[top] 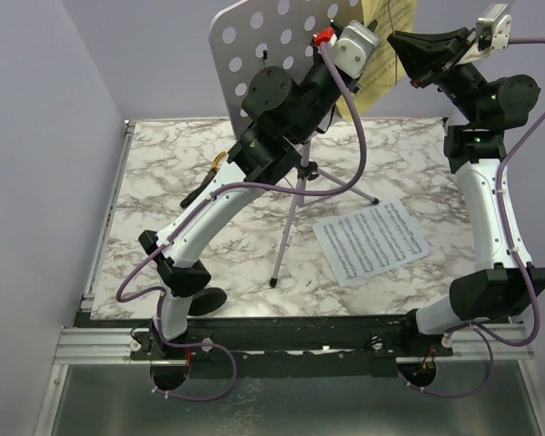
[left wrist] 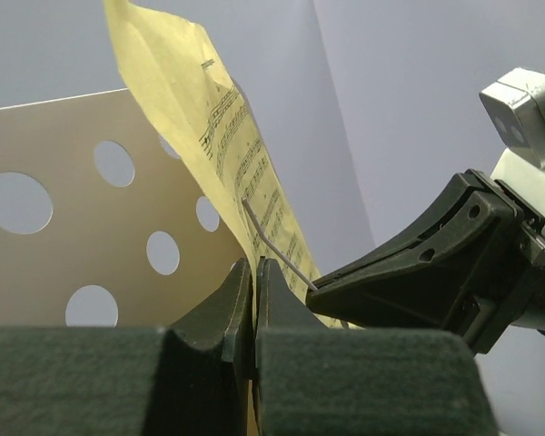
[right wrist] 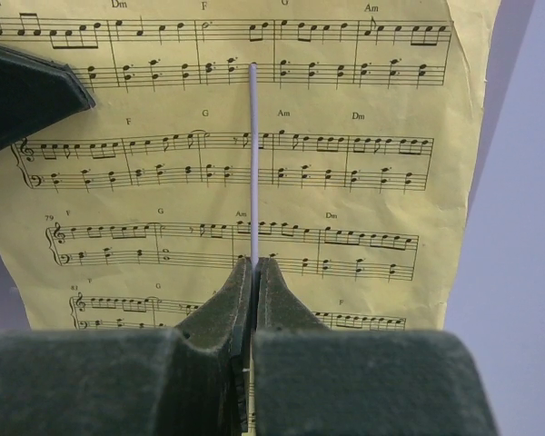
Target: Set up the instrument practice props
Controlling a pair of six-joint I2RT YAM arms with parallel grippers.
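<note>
The left tool was closed tight on the left edge of the yellow paper sheet-music page. The page stood upright just beside the right edge of the pale grey hole-punched music stand. The right tool was pinched together on a thin pale rod running up the page's printed face; whether it also caught the paper could not be told. A white sheet-music page lay flat on the marbled counter, just right of the stand's tripod.
</note>
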